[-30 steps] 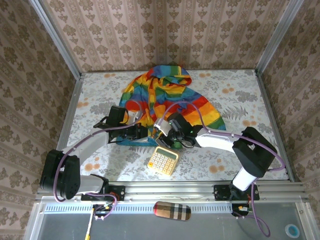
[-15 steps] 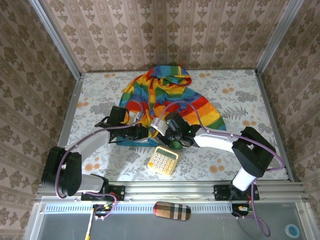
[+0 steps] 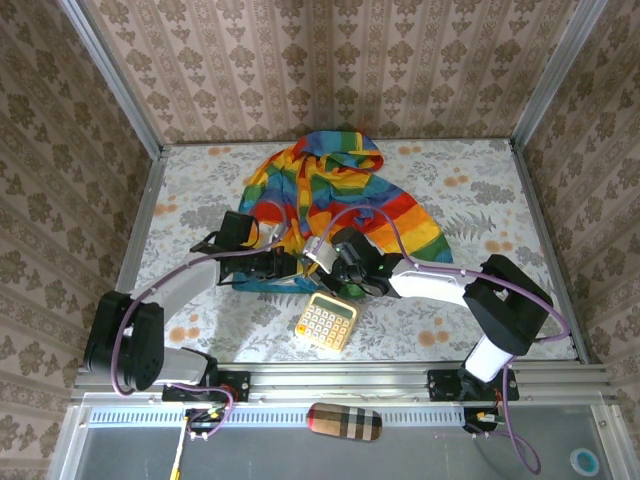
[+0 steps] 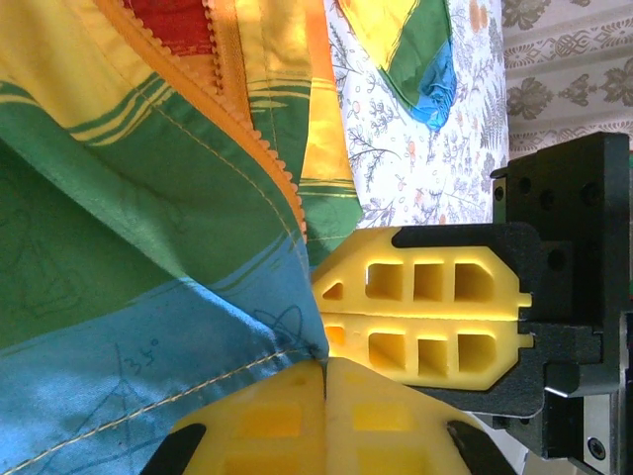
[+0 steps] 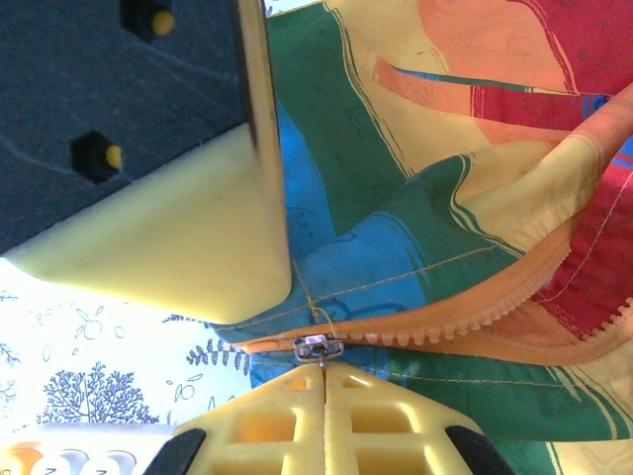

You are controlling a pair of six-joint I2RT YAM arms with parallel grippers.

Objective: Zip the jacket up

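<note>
Currently zipping the jacket (image 3: 335, 195), spread loosely over the middle of the worktop (image 3: 480, 190) with hood toward the far edge and hem toward the near edge. Pinning the blue hem corner with the left end effector (image 4: 324, 374), closed tight on the fabric right at the foot of the zipper. Pinching the zipper pull (image 5: 316, 347) with the right end effector (image 5: 324, 381), pressed together on the small metal tab at the very bottom of the zipper band (image 5: 445, 329). Working side by side at the hem, nearly touching. Looks like the very start of the slide, close to zero progress: open above the slider, with two orange tooth rows splitting apart toward the hood. Also noting a calculator (image 3: 326, 321) just beside the hem on the near-edge side; cannot tell if touching the fabric.

Handling, as judgement: thin, light, floppy, probably slick; bunches and lifts easily, with no stiffness to pull against. Needs the hem kept anchored and taut while drawing the pull toward the hood, otherwise just drags the whole garment along. Best holds: hem right at the zipper base for anchoring, pull tab for the slide. Tiny tab, so easy to lose from soft pads. Some risk of pale lining or a loose fold catching in the slider, and of wrinkles along the band stalling it.
</note>
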